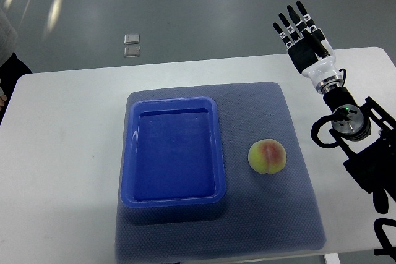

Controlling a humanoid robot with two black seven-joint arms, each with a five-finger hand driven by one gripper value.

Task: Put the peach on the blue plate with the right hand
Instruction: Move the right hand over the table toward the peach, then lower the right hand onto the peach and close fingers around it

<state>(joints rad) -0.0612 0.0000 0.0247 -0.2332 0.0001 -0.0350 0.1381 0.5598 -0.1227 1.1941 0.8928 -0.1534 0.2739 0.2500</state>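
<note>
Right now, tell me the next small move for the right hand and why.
Probably bring the right hand back toward the robot and leftward until it is over the peach. The hand is open, holds nothing, and sits beyond the table's far edge, well away from the fruit. The peach lies untouched on the mat, right of the blue plate, which holds nothing.

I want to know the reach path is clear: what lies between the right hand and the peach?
Nothing stands between them in the top view: from the right hand to the peach there is only bare white table and blue mat.
</note>
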